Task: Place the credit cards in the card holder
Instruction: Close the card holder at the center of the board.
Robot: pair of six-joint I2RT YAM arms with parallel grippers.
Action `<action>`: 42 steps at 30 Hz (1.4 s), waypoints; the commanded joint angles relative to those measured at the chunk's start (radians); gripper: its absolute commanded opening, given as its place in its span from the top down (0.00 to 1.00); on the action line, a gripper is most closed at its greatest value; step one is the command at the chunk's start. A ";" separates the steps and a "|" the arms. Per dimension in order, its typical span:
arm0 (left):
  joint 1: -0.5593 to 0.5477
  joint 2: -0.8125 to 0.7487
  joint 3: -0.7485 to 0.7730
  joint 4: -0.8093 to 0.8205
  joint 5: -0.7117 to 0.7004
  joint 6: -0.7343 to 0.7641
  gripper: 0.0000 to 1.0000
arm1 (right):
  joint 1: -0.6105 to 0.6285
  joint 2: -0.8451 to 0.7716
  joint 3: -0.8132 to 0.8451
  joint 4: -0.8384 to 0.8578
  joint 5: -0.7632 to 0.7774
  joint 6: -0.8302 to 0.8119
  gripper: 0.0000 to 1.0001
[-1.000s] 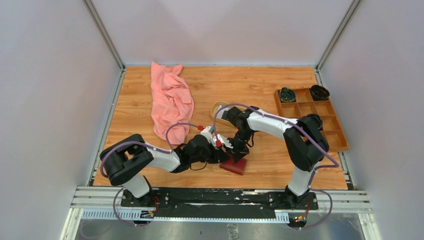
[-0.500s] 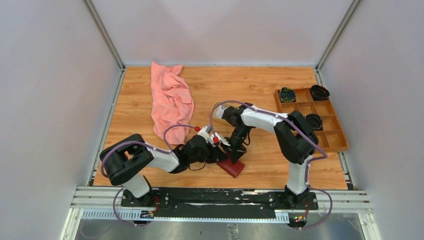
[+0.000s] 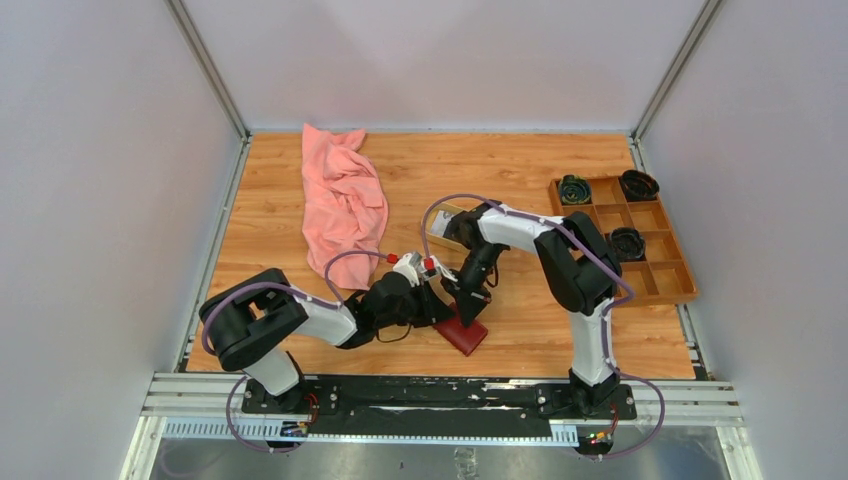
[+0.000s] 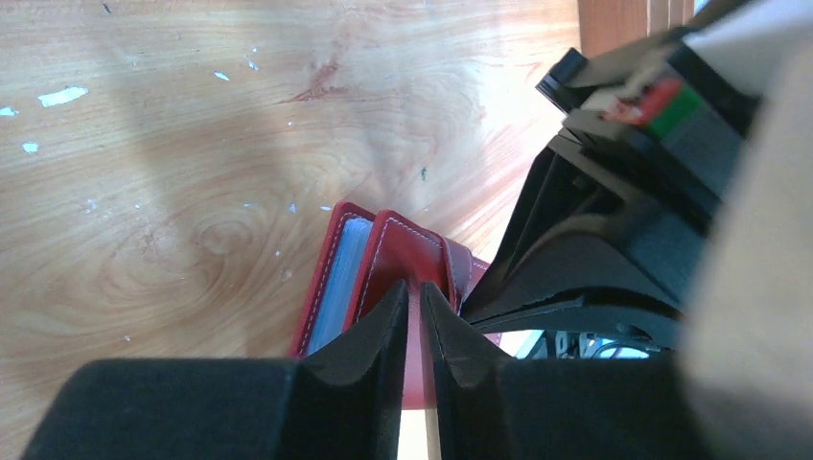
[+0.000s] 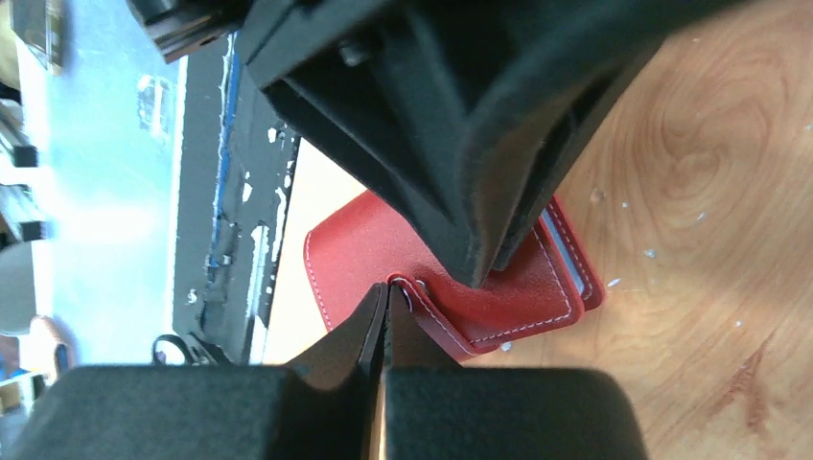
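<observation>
The small dark red leather folding card holder [image 3: 468, 335] is lying near the front edge of the wooden table [image 3: 540, 170]. The left gripper [image 4: 414, 293] is pinching its stitched flap; just beyond, the right gripper [image 5: 386, 297], fingers pressed together, is touching its snap strap.

A tabletop [image 3: 520, 170] of warm orange-brown wood-grain planks spreads out on every side of the left gripper [image 3: 443, 312] and the right gripper [image 3: 468, 303]. Far beyond both stands a plain pale grey back wall [image 3: 440, 60]. Matching side walls [image 3: 100, 200] close in well off to the left of the left gripper and well off to the right of the right gripper. Slim aluminium corner posts [image 3: 205, 65] run where the walls meet. Behind the grippers, at the near edge, lie silver aluminium rails [image 3: 440, 395], then a dull grey metal surface [image 3: 460, 455]. The light is soft and even. Close by the left gripper the wood carries small white flecks [image 4: 58, 96] and a bright glare [image 4: 508, 105].
</observation>
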 commanded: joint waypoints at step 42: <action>-0.026 -0.059 -0.074 0.087 -0.011 0.132 0.84 | -0.049 0.323 0.201 -0.026 0.114 0.295 1.00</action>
